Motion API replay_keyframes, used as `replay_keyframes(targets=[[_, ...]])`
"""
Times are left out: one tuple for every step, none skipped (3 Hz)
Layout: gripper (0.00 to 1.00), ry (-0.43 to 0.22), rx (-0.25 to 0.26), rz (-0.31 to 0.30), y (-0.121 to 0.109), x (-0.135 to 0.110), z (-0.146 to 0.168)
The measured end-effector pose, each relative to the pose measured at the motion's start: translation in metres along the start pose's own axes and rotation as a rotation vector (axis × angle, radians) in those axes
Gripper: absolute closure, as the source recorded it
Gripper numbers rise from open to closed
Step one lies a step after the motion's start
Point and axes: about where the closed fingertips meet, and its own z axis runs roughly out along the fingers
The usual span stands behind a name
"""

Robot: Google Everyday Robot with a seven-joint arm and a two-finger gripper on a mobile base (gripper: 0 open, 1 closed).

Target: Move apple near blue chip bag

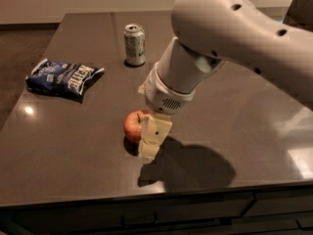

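Note:
The apple point(132, 125), small, red-orange and round, sits on the dark table point(73, 141) near the front middle. My gripper point(148, 145) hangs from the big white arm and has come down right at the apple's right side, covering part of it. The blue chip bag point(63, 78), dark blue foil with white lettering, lies flat at the table's left, well apart from the apple.
A silver-green soda can point(134, 44) stands upright at the back, behind the apple. The white arm point(230, 38) fills the upper right. The table's front edge point(146, 195) runs close below the gripper.

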Motion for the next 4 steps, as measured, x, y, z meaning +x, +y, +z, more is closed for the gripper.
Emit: replay_keyframes(targets=[[0.16,0.012,-0.014,0.004,0.000,0.000,0.008],[0.47,0.018,-0.023,0.030,-0.003,0.004,0.009],[0.70,0.018,-0.028,0.040,-0.005,0.005,0.007],[0.94,-0.002,-0.043,0.035,-0.019,-0.016,-0.001]])
